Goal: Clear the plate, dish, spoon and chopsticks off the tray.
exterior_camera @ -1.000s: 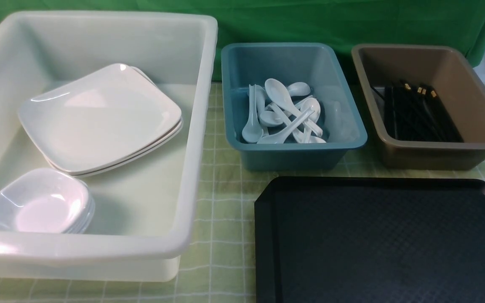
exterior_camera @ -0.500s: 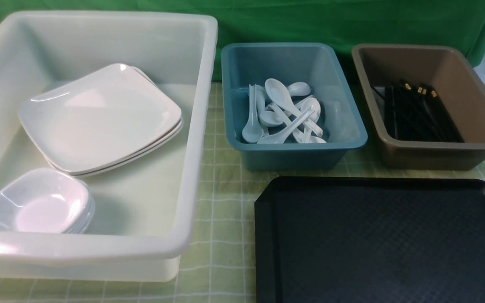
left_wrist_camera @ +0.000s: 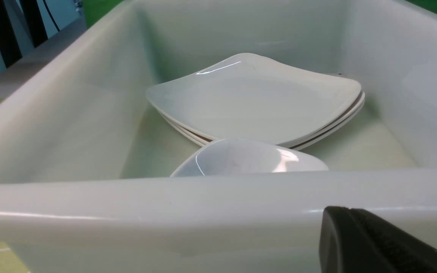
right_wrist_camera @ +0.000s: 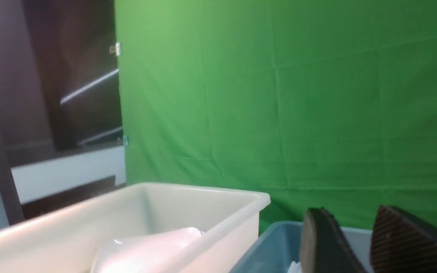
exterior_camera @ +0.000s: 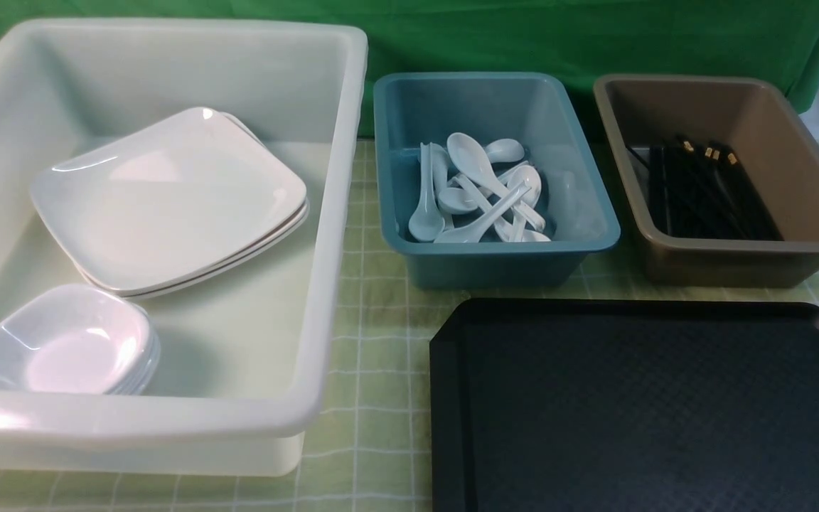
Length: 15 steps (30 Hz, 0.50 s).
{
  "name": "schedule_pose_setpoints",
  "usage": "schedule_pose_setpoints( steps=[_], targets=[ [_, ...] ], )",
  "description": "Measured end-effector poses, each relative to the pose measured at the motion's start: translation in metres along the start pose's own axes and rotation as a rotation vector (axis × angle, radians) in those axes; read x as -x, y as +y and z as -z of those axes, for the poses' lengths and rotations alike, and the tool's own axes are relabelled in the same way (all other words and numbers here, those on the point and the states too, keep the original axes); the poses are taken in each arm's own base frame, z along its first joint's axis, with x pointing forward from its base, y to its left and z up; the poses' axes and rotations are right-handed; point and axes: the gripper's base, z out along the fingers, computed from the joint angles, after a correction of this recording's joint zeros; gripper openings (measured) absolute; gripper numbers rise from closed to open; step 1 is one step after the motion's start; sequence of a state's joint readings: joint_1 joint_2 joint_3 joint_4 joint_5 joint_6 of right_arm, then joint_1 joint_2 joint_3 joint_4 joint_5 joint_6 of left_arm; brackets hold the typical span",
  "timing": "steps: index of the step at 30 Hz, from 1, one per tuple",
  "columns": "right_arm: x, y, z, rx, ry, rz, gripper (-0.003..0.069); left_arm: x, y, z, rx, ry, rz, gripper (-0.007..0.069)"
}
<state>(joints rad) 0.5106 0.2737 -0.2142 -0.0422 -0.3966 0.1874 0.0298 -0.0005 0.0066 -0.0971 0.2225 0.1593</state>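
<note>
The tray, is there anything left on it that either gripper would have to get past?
Nothing visible. The tray shows only bare black surface in the front view. Plates and dishes lie in the white tub, spoons in the teal bin, chopsticks in the brown tub.

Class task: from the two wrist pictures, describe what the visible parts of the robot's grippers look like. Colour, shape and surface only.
Little shows. The left gripper appears only as one black, rounded finger with a dull, finely textured face. The right gripper shows two dark fingers: one smooth, black and rounded at its tip, the other with a brownish, finely ribbed pad. No cables, markings or arm links are visible, and the front view shows no arm clearly.
</note>
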Motion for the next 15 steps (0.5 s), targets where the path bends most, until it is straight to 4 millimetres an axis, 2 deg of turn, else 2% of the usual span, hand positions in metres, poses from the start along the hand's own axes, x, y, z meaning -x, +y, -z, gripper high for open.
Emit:
schedule_pose_setpoints(
  steps=[7, 11, 15],
  targets=[
    [-0.007, -0.002, 0.000, -0.021, 0.082, 0.053, 0.0237, 0.000, 0.000, 0.000, 0.000, 0.000, 0.000, 0.0003],
    [-0.023, -0.005, 0.003, -0.027, 0.190, 0.152, 0.0237, 0.000, 0.000, 0.000, 0.000, 0.000, 0.000, 0.0003],
    [-0.048, -0.009, 0.009, -0.041, 0.270, 0.181, 0.0237, 0.000, 0.000, 0.000, 0.000, 0.000, 0.000, 0.0003]
  ],
)
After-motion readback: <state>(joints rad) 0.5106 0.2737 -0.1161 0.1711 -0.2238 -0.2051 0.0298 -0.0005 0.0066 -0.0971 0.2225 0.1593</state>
